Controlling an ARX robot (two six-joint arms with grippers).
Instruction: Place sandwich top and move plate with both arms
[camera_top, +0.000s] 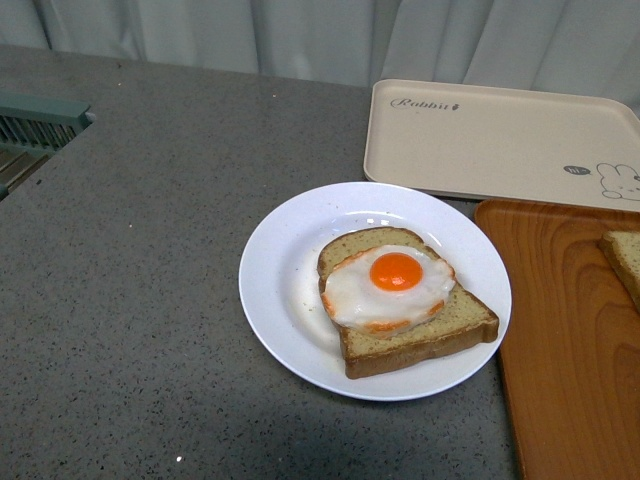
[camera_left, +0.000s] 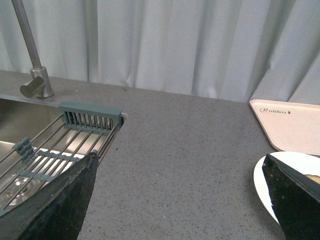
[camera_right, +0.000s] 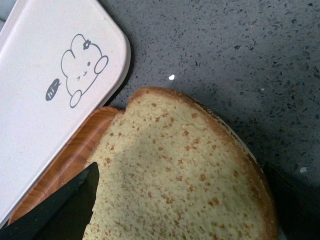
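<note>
The white plate (camera_top: 285, 300) sits mid-counter and carries a bread slice (camera_top: 420, 335) topped with a fried egg (camera_top: 392, 282). The sandwich top (camera_top: 625, 262), a plain speckled slice, lies on the orange wooden tray (camera_top: 560, 340) at the right edge. It fills the right wrist view (camera_right: 175, 165). My right gripper (camera_right: 180, 205) is open just above it, with one finger (camera_right: 60, 210) on each side. My left gripper (camera_left: 182, 200) is open and empty over bare counter, with the plate's rim (camera_left: 264, 180) beside its one finger (camera_left: 295, 205). Neither arm shows in the front view.
A beige rabbit-print tray (camera_top: 500, 140) lies behind the plate and wooden tray, and also shows in the right wrist view (camera_right: 45, 85). A sink with a green-edged wire rack (camera_left: 90, 117) and a faucet (camera_left: 35, 75) is at the far left. Curtains hang behind the grey counter (camera_top: 130, 250).
</note>
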